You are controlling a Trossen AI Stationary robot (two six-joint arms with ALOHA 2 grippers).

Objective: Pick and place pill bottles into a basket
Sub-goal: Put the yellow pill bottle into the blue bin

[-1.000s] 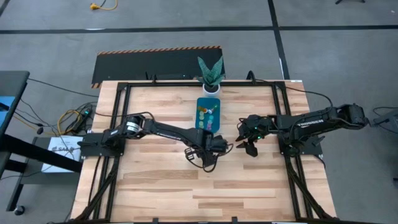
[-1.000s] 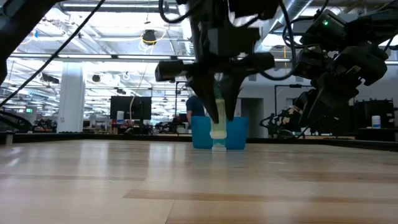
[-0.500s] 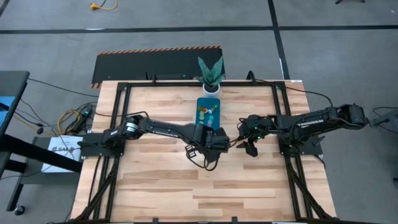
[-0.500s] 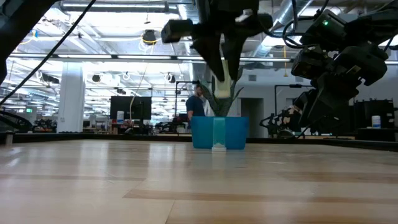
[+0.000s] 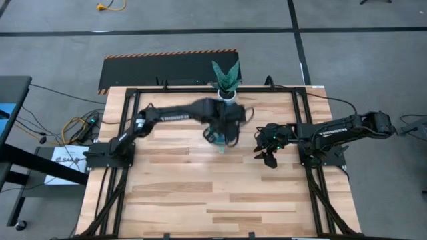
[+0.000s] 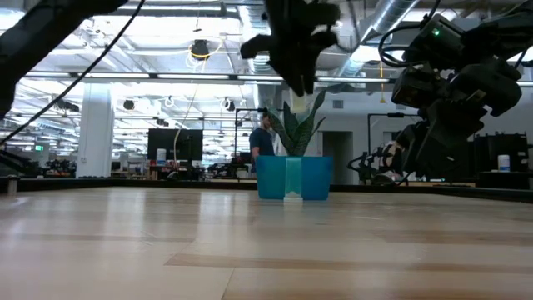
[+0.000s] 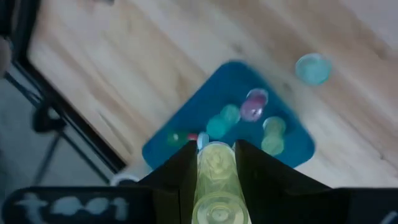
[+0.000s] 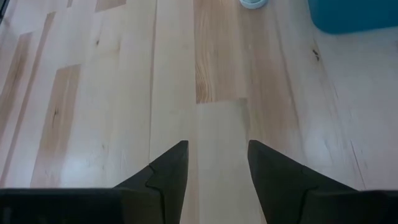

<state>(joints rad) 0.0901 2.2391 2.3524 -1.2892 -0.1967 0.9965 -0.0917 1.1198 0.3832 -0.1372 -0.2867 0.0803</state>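
My left gripper [image 7: 215, 149] hangs above the teal-blue basket [image 7: 292, 140], shut on a yellow-green translucent pill bottle [image 7: 215, 180]. It also shows high in the low view [image 6: 296, 79] and in the high view [image 5: 225, 130]. Several small bottles, green [image 7: 224, 117] and pink [image 7: 252, 109] among them, lie in the basket. A pale blue bottle [image 7: 312, 68] stands on the table just beside the basket's near end [image 5: 221, 148]. My right gripper [image 8: 217, 162] is open and empty above bare wood, right of the basket [image 5: 267, 157]. My left gripper pinches the yellow-green bottle's sides [image 7: 215, 165] between its two fingers. The fingers point down from above, and the bottle lies along them. The bottle is lifted clear, over the basket.
A white pot with a green plant [image 5: 226, 90] stands at the table's far edge, just behind the basket [image 6: 293, 177]. A black frame [image 5: 200, 90] runs around the table top. Open wood lies toward the near edge. A person [image 6: 262, 142] stands far off in the room.
My left gripper has risen from the table with the yellow-green bottle and gone toward the far edge, from in front of the basket to above it. It has stayed shut on the bottle, which is lifted clear of the table.
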